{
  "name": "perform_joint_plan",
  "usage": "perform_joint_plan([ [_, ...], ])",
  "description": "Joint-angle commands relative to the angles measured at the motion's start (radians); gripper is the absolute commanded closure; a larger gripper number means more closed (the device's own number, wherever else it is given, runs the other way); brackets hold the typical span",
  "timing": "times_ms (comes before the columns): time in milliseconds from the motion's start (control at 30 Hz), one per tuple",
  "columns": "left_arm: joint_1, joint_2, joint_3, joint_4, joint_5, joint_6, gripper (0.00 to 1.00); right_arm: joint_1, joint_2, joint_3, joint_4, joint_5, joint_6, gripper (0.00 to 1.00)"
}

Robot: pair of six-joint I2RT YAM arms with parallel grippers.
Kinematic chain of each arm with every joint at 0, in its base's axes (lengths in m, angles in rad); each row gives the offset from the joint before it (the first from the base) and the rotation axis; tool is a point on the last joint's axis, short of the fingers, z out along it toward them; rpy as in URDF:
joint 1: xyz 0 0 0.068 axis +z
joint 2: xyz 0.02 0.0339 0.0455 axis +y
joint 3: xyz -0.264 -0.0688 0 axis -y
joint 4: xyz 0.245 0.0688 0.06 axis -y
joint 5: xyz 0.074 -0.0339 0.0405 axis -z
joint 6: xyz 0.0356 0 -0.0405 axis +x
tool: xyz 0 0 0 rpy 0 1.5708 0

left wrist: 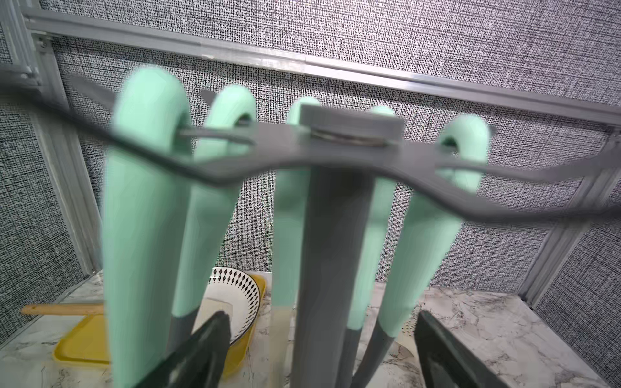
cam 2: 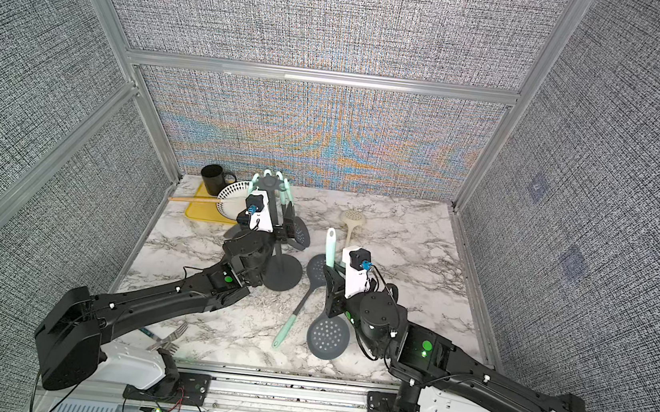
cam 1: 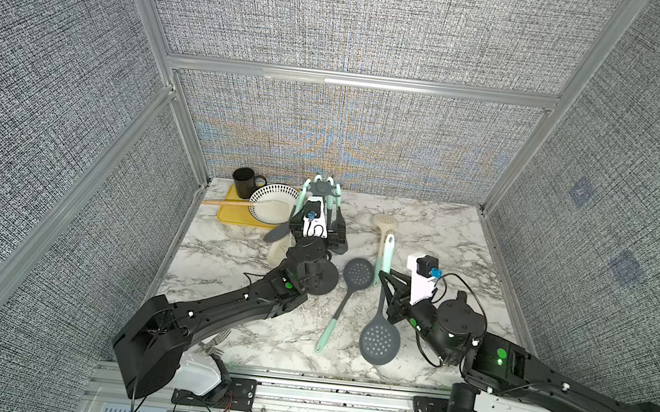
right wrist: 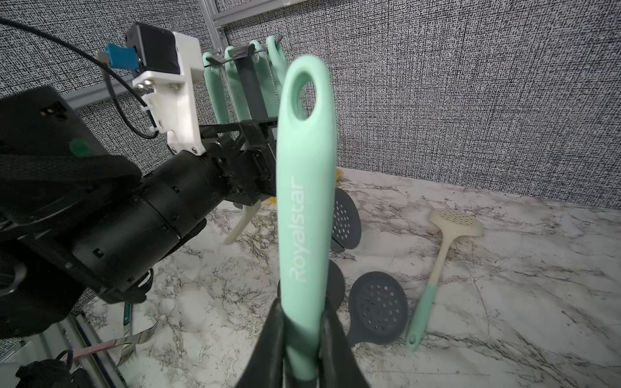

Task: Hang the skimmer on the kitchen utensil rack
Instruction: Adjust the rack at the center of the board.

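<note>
Gripping the skimmer point(right wrist: 304, 188) low on its mint handle with the right pincer point(right wrist: 302, 312), narrow and tight, hanging eye uppermost and free. Likely done to leave that eye clear for threading onto a hook. Held over the table point(cam 1: 442, 235), apart from the kitchen utensil rack point(cam 1: 324, 187) and to its right. Not yet hung.

Flanking the rack's pole point(left wrist: 322, 262) with the left pincer point(left wrist: 322, 322), spread wide, fingers point(left wrist: 211, 339) clear on either side, gripping nothing. Perhaps placed there to steady the stand during hanging, though only a guess.

Crown already loaded with several mint-handled utensils point(left wrist: 144, 201), so probably calling for a choice of unoccupied hook on the near side.

Shown by the left wrist alone: the gap between fingers and pole, and the hung handles' eyes threaded on the hook arms. Nothing of the held skimmer there.

Shown by the right wrist alone: the grip itself and the open eye, with the crowded crown beyond.

Shown from above alone, in both top views: the held skimmer's perforated head point(cam 1: 380, 342) below the right pincer. Hovering, not touching the table.

Visible both from above and from the right wrist: a second dark skimmer point(cam 1: 359, 272) lying flat between the arms, and a cream skimmer point(cam 1: 385, 221) further back.
</note>
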Motion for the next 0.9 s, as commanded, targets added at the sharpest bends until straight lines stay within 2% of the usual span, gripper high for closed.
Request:
perform_joint_plan([
  [0,0.000,-0.030,-0.017,-0.009,0.045,-0.043,0.06,-0.003,-0.008,0.004,0.035,0.012,0.013,1.00],
  [100,0.000,-0.083,-0.045,-0.080,0.089,-0.095,0.01,-0.006,-0.019,-0.001,0.034,0.031,0.011,1.00],
  [233,0.000,-0.154,-0.081,-0.150,0.186,-0.126,0.01,-0.016,-0.029,-0.010,0.061,0.041,-0.017,1.00],
  [333,0.000,-0.205,-0.102,-0.203,0.276,-0.134,0.01,-0.032,-0.027,-0.004,0.082,0.002,-0.082,1.00],
  [433,0.000,-0.264,-0.122,-0.253,0.374,-0.133,0.01,-0.069,-0.009,0.013,0.077,-0.088,-0.171,1.00],
  [633,0.002,-0.368,-0.157,-0.353,0.468,-0.111,0.01,-0.184,0.012,0.071,0.030,-0.255,-0.201,1.00],
  [767,0.002,-0.428,-0.168,-0.413,0.547,-0.076,0.01,-0.281,0.041,0.094,0.027,-0.440,-0.207,1.00],
  [867,0.001,-0.489,-0.154,-0.521,0.631,-0.038,0.01,-0.349,0.096,0.124,0.026,-0.572,-0.213,1.00],
])
